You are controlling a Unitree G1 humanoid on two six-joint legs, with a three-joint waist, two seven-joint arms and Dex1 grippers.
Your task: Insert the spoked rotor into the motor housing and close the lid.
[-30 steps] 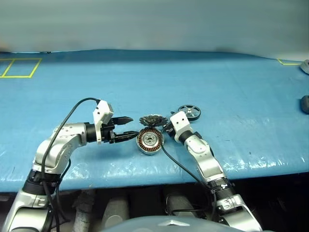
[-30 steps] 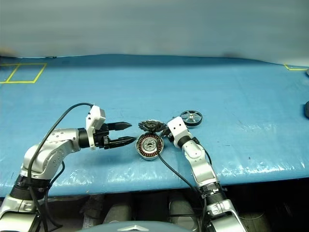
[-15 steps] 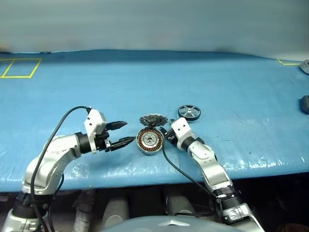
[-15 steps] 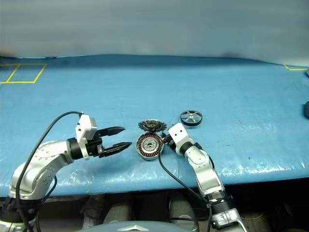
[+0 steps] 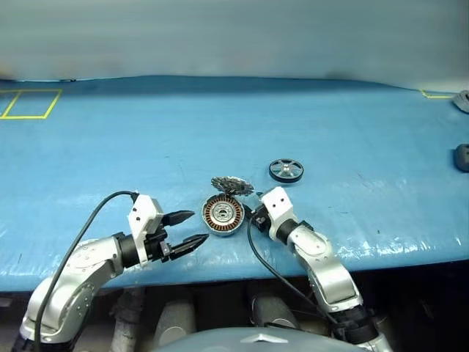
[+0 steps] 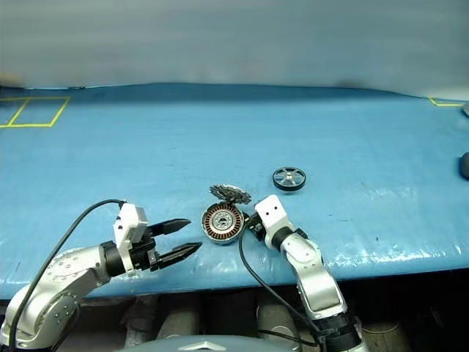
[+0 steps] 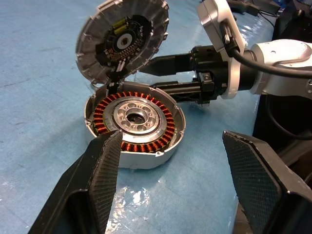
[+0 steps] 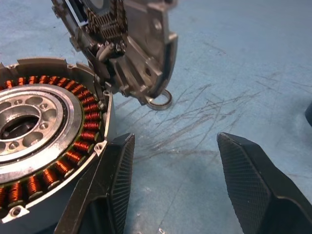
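Observation:
The motor housing lies open on the blue table, copper windings ringing its silver centre. Its lid stands tilted up from the far edge, patterned inside showing. The spoked rotor lies flat on the table, behind and to the right of the housing. My left gripper is open and empty, a short way left of the housing near the table's front edge. My right gripper is open and empty too, close against the housing's right side, one finger beside its wall.
A tiny thin ring lies on the table under the raised lid. The table's front edge runs just below both grippers. A yellow taped square marks the far left, and dark objects sit at the right edge.
Both arms have pulled back toward the table's front edge, the left gripper farther from the housing than before. Housing and lid have shifted slightly left; the rotor has stayed put. Both grippers stay open.

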